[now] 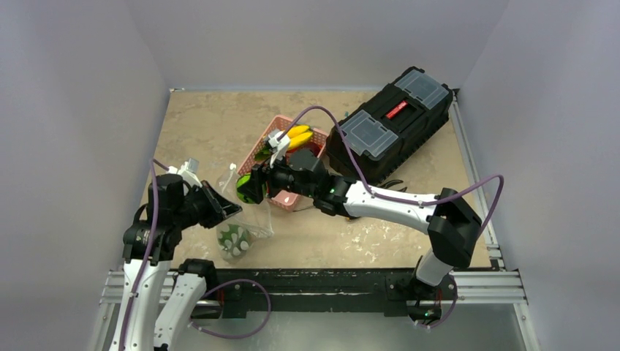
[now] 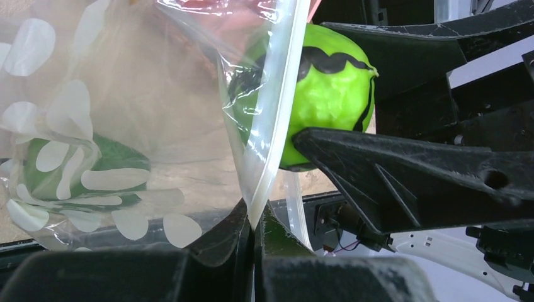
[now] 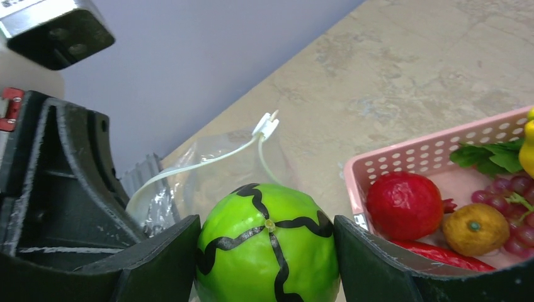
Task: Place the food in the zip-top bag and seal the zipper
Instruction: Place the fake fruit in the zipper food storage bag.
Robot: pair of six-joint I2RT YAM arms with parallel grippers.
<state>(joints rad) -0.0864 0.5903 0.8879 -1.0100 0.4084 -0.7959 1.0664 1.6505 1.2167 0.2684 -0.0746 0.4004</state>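
My right gripper [image 3: 267,251] is shut on a round green toy melon [image 3: 267,242] with black wavy stripes, one piece of the food. It holds the melon [image 1: 251,187] just above the open mouth of the zip-top bag [image 1: 237,223]. The bag is clear, with white spots and a green thing inside at the bottom [image 2: 75,170]. My left gripper [image 2: 253,217] is shut on the bag's mouth edge, by the zipper [image 2: 277,94], and lifts that side. The melon [image 2: 334,88] is partly behind the plastic. More food lies in the pink basket [image 3: 428,151]: bananas [image 1: 300,137], a red fruit [image 3: 404,204], grapes [image 3: 513,189].
A black toolbox [image 1: 391,124] with clear lid compartments stands at the back right, close to the right of the pink basket [image 1: 272,130]. The zipper's white slider [image 3: 266,124] is at the raised corner of the bag's mouth. Grey walls close in the table on three sides.
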